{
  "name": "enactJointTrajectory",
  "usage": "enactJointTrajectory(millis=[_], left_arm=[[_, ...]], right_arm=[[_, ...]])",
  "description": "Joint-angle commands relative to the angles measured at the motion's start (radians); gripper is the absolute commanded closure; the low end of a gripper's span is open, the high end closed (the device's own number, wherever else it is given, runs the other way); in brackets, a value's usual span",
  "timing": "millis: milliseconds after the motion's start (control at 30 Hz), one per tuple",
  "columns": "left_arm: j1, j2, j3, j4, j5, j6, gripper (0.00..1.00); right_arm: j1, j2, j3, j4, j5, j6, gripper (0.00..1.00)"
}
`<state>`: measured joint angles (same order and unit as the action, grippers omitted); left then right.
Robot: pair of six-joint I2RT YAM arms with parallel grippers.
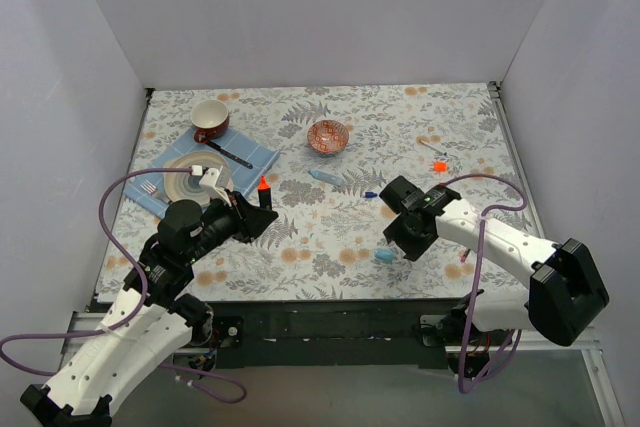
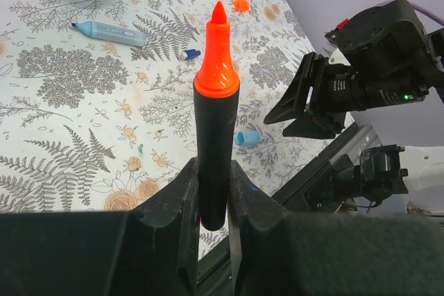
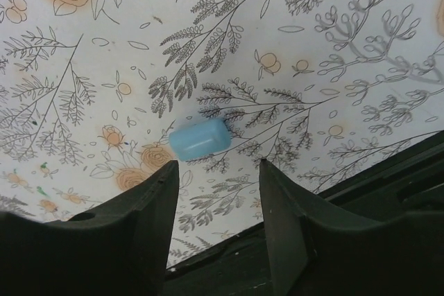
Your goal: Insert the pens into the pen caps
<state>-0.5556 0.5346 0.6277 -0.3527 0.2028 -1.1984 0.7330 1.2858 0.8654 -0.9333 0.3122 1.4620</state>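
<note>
My left gripper (image 1: 258,215) (image 2: 214,175) is shut on the stubby black marker (image 1: 264,197) (image 2: 215,150), held above the table with its orange tip (image 2: 217,60) pointing up and away. My right gripper (image 1: 404,243) (image 3: 216,171) is open and empty, low over the table, with the light blue cap (image 1: 385,256) (image 3: 199,138) (image 2: 248,138) lying just beyond its fingertips, nearer the left finger. The light blue pen (image 1: 325,177) (image 2: 107,31), the tiny dark blue cap (image 1: 370,194) (image 2: 189,54) and the orange cap (image 1: 440,164) (image 2: 241,5) lie on the floral cloth. A thin pen (image 1: 432,146) lies at the far right.
A red patterned bowl (image 1: 328,136) stands at mid back. A brown mug (image 1: 210,120), a plate (image 1: 178,179) on a blue cloth and dark cutlery (image 1: 230,155) are at back left. The table's front edge (image 3: 326,192) runs near my right gripper.
</note>
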Motion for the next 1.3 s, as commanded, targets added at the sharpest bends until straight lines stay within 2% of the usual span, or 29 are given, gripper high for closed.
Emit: enactJointTrajectory(millis=[0, 67, 200, 433, 833, 1000, 1133, 1200, 1267], left_arm=[[-0.001, -0.012, 0.02, -0.008, 0.012, 0.02, 1.0], [-0.001, -0.01, 0.021, -0.008, 0.02, 0.023, 1.0], [-0.001, -0.01, 0.021, -0.005, 0.033, 0.023, 1.0], [0.0, -0.019, 0.02, -0.002, 0.061, 0.025, 1.0], [-0.001, -0.018, 0.01, 0.018, 0.113, 0.026, 1.0], [0.0, -0.016, 0.01, 0.02, 0.109, 0.026, 1.0], [-0.001, -0.01, 0.01, 0.02, 0.109, 0.026, 1.0], [-0.001, -0.01, 0.01, 0.018, 0.11, 0.026, 1.0], [0.0, -0.013, 0.009, 0.018, 0.109, 0.028, 1.0]], right_arm=[[-0.038, 0.003, -0.052, 0.118, -0.142, 0.132, 0.43], [-0.038, 0.024, -0.049, 0.134, -0.159, 0.158, 0.4], [-0.041, 0.079, -0.002, 0.048, -0.154, 0.218, 0.39], [-0.049, 0.043, -0.055, 0.117, -0.124, 0.305, 0.37], [-0.063, 0.049, -0.085, 0.14, -0.134, 0.331, 0.4], [-0.075, 0.023, -0.049, 0.165, -0.042, 0.218, 0.4], [-0.127, 0.009, 0.026, 0.056, 0.068, 0.16, 0.39], [-0.202, 0.007, 0.046, 0.085, 0.16, 0.062, 0.38], [-0.259, 0.027, 0.092, 0.126, 0.24, -0.104, 0.37]])
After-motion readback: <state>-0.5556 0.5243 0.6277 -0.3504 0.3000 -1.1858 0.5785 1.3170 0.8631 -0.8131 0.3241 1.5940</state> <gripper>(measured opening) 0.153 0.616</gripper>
